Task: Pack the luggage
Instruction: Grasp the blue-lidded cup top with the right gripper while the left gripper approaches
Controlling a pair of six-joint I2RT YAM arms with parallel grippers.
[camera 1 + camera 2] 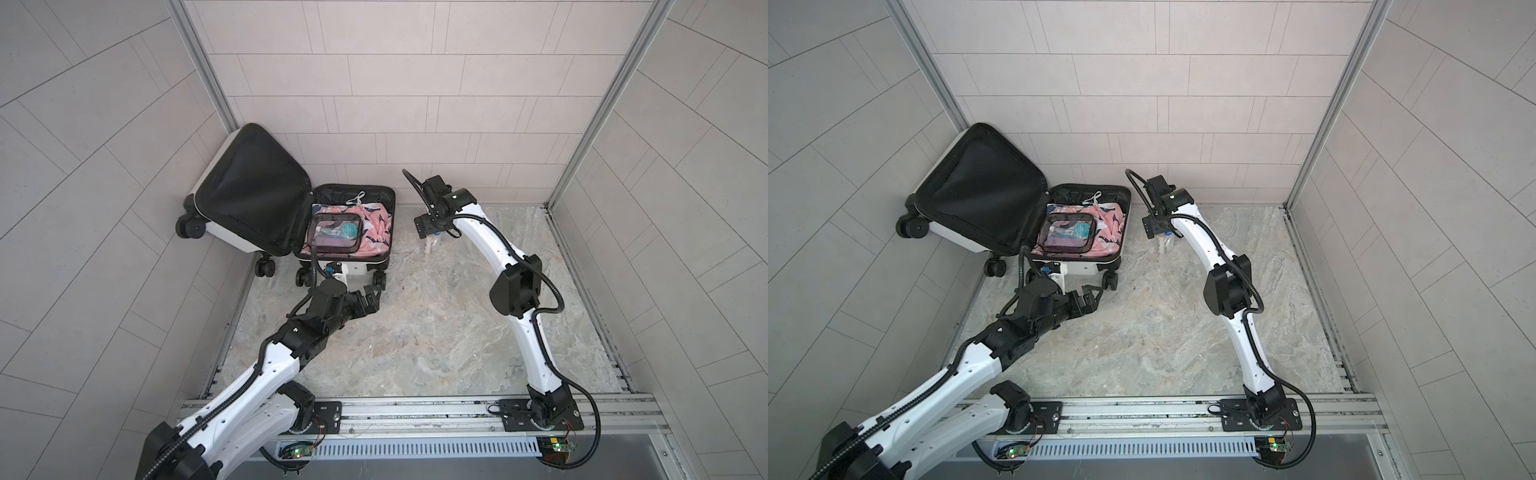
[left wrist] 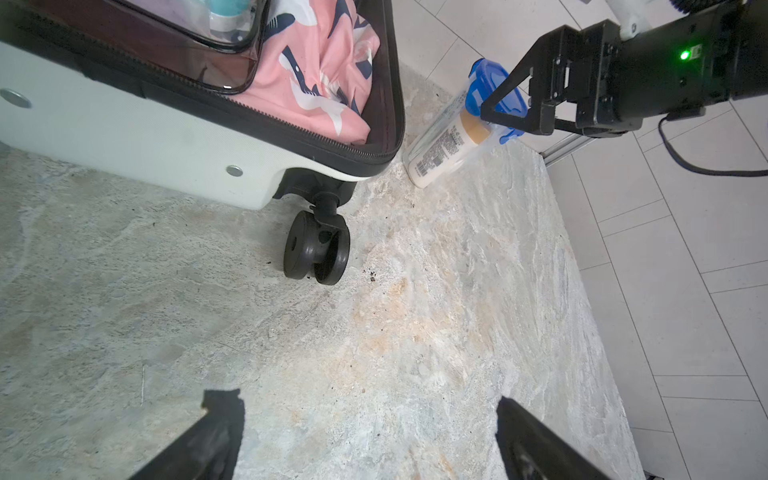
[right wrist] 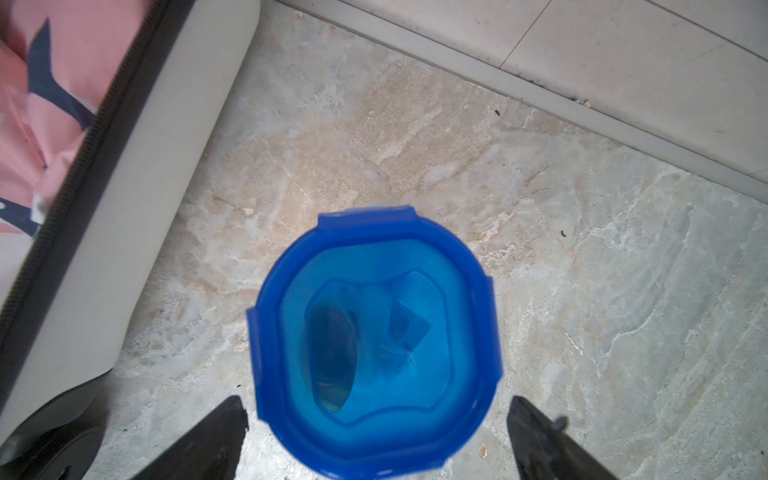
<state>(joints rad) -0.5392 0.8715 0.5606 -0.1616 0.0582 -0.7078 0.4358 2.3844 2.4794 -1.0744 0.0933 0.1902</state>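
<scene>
**Tiled cell, marbled surface: luggage open in the far left corner, both grippers released.**

Surface (image 1: 415, 332) is grey-beige marble pattern, lightly speckled with dark grit, enclosed on three sides by pale tiled walls (image 1: 415, 104) with aluminium corner posts; a metal rail (image 1: 415, 409) runs along the near edge. Count: one luggage (image 1: 249, 195), lid raised against the corner and base flat, four castors visible; inside it, one clear pouch (image 1: 332, 235) lying on one pink patterned cloth (image 1: 376, 232). One blue-lidded bottle (image 2: 440, 145) stands upright on the surface, just beside the luggage's right wall. Two arms: left gripper (image 2: 365, 403) hovers near the luggage's front, jaws spread and empty; right gripper (image 1: 431, 235) sits above the bottle, jaws wide either side of the lid, not clamped.
</scene>
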